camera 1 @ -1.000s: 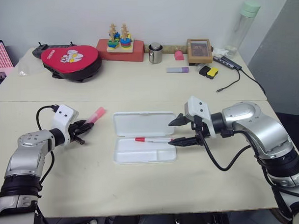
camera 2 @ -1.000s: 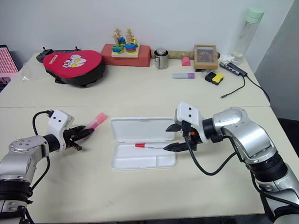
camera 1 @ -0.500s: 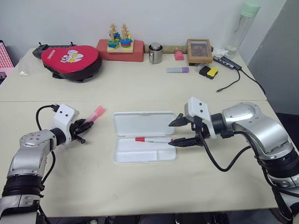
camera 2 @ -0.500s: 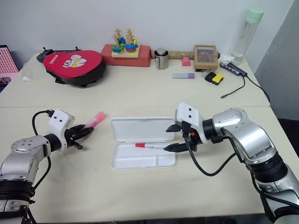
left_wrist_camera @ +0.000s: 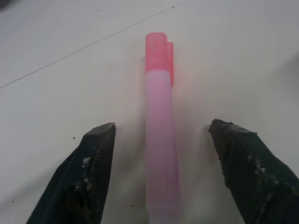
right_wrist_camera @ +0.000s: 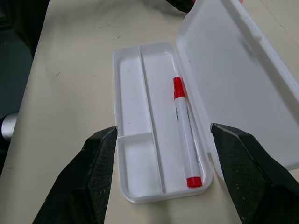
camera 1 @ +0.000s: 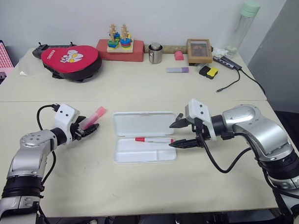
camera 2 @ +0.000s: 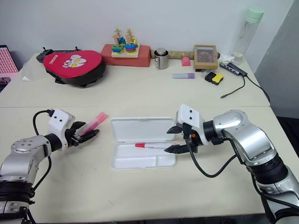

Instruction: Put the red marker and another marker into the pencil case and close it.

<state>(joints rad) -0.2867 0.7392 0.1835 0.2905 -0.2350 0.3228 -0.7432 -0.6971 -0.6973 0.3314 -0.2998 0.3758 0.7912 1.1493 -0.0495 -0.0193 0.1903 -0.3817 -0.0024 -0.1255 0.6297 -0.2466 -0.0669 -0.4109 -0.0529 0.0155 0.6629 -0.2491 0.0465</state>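
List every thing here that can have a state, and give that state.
pencil case: open, lid laid flat on the table.
red marker: capped, lying in the tray's long compartment beside the lid.
pink highlighter: capped, between the left gripper's fingers, neither finger touching it.
left gripper: open.
right gripper: open, empty, at the case's end.
purple highlighter: capped, lying on the table.

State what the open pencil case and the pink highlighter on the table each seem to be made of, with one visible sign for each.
Pencil case: probably rigid white plastic with a smooth, faintly glossy finish; its thin moulded walls and dividers suggest this. Pink highlighter: likely translucent plastic; its pale barrel looks see-through beneath a deeper pink cap.
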